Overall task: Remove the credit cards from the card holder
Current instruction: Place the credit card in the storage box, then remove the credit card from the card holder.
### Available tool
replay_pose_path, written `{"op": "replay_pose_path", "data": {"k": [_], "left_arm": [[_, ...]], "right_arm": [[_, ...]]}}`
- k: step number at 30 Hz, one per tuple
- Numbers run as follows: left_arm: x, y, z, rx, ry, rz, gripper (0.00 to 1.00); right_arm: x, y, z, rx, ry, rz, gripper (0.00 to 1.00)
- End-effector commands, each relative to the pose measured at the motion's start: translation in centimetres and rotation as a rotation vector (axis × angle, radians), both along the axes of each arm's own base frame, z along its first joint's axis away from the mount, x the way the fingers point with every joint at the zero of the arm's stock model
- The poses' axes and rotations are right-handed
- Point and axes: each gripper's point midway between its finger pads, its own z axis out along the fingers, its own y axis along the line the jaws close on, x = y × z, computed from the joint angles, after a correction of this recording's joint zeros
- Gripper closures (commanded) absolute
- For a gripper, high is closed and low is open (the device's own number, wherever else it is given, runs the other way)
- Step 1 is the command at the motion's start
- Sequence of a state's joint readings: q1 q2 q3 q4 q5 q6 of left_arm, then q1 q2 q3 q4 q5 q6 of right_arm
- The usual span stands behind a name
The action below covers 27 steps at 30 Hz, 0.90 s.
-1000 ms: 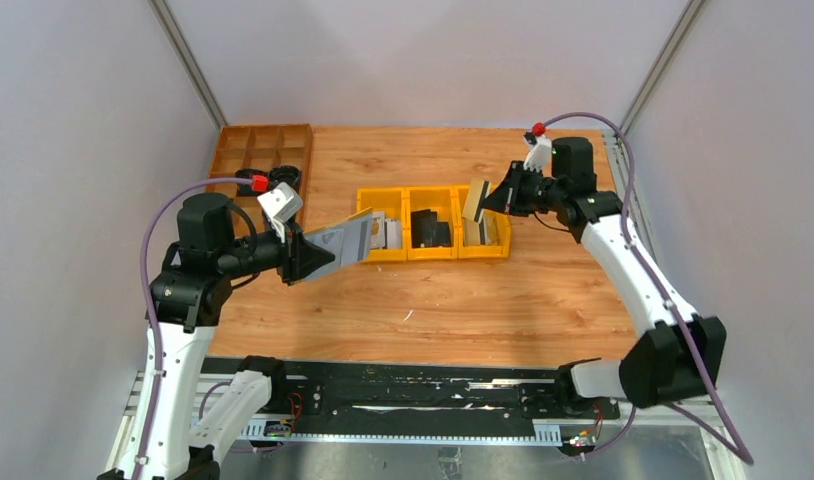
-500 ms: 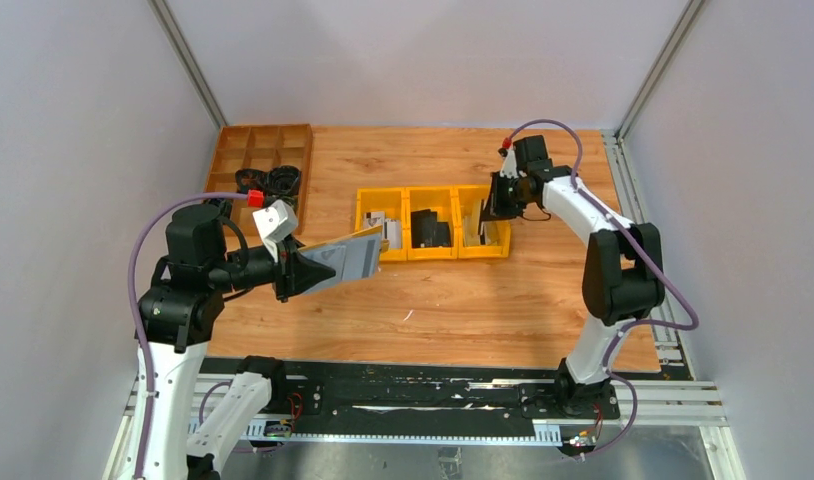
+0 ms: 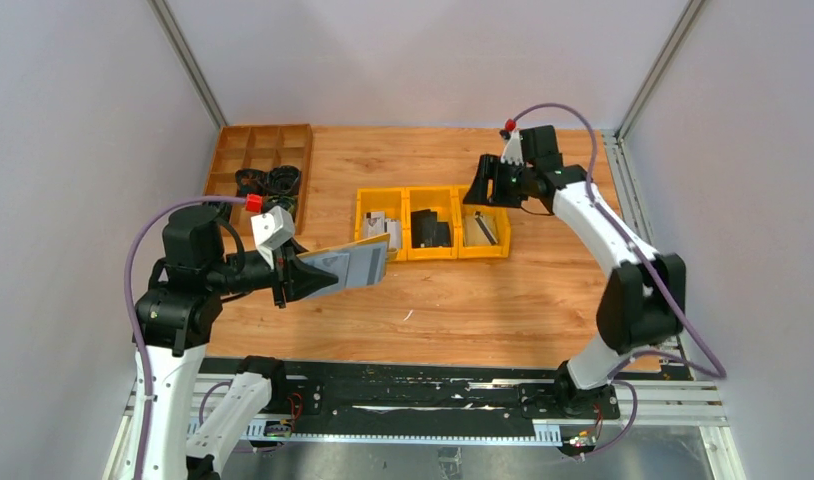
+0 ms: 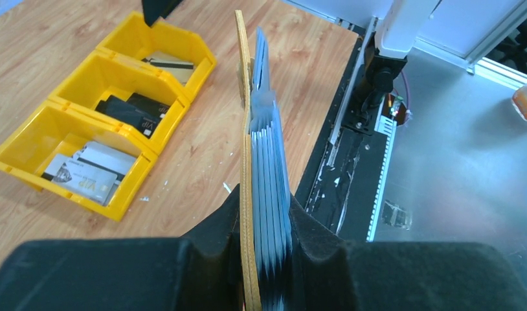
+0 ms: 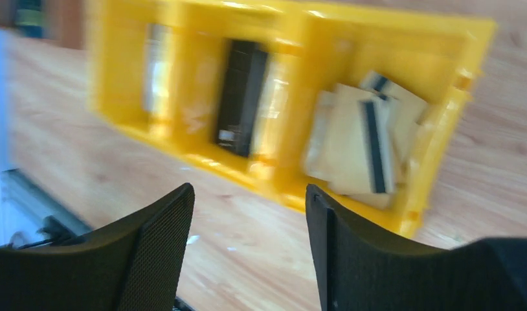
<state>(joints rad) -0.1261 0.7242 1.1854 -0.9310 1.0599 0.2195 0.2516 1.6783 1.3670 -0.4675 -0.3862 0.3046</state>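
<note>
I have the left jaws clamped tight on the card holder. They grip it by its near end and hold it in the air, off the worktop, just in front of the left end of the row of yellow bins. The left wrist camera shows the holder edge-on, with the mustard cover on one side and the silvery-grey pleats packed against it. I cannot tell whether any card sits between those pleats.

My right jaws are spread wide and hold nothing. They hover above the back of the right-hand bin, angled down toward the row.

Credit cards lie in all three bins. The right-hand one holds pale cards with a dark stripe, the middle one holds black cards, and the left-hand one holds white and silvery cards, the uppermost marked VIP. The right wrist picture is smeared, so I read no finer detail from it.

Behind the row and off to its left, a brown compartment tray sits on the worktop. There are black rings in the tray cells nearest the row.
</note>
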Motion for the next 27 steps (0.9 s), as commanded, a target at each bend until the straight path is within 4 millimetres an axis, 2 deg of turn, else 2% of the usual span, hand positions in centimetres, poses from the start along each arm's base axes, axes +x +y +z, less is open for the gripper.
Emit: {"op": "replay_pose_path", "data": {"k": [1,3,4,6,9,11,13,16,22,24,27], "left_arm": [[-1.6,-0.4,1.9,-0.035,-0.075,-0.072,1.0],[-1.8,-0.5,1.9,-0.04,-0.077,-0.085,1.0],[-1.8,-0.5,1.8,-0.04,-0.075,-0.087,1.0],[-1.8,-0.5,1.8,-0.039,-0.076,-0.086,1.0],[-1.8,-0.6,1.8,-0.043,-0.069,-0.089,1.0],[-2.0,-0.6,2.0,-0.047,-0.069,-0.097,1.0],[-2.1,-0.7,2.3,-0.054,-0.067,-0.106,1.0],[-2.5,-0.8,2.6,-0.065,-0.065,-0.119,1.0],[-2.7,-0.7,2.8,-0.065,-0.069,-0.112,1.0],[-2.6,-0.7,2.8,-0.062,-0.074,-0.104,1.0],[-2.6,-0.7,2.9,-0.064,-0.068,-0.109,1.0]], "right_arm": [[-4.3,5.8,11.8,0.336,-0.242,0.221,0.29],[-8.5,9.0,16.5,0.52,-0.328,0.398,0.27],[-10.8,10.5,19.7,0.599,-0.417,0.496,0.25],[-16.4,13.2,23.1,0.734,-0.457,0.687,0.22],[-22.3,15.2,25.9,0.838,-0.487,0.854,0.21],[-24.5,16.1,26.3,0.842,-0.516,0.917,0.2],[-25.9,17.0,26.1,0.822,-0.538,0.953,0.2],[-26.7,18.2,24.6,0.767,-0.533,0.983,0.19],[-28.8,20.0,23.6,0.719,-0.543,1.066,0.18],[-28.9,20.6,23.4,0.688,-0.55,1.068,0.23],[-28.5,21.5,22.6,0.627,-0.541,1.031,0.39]]}}
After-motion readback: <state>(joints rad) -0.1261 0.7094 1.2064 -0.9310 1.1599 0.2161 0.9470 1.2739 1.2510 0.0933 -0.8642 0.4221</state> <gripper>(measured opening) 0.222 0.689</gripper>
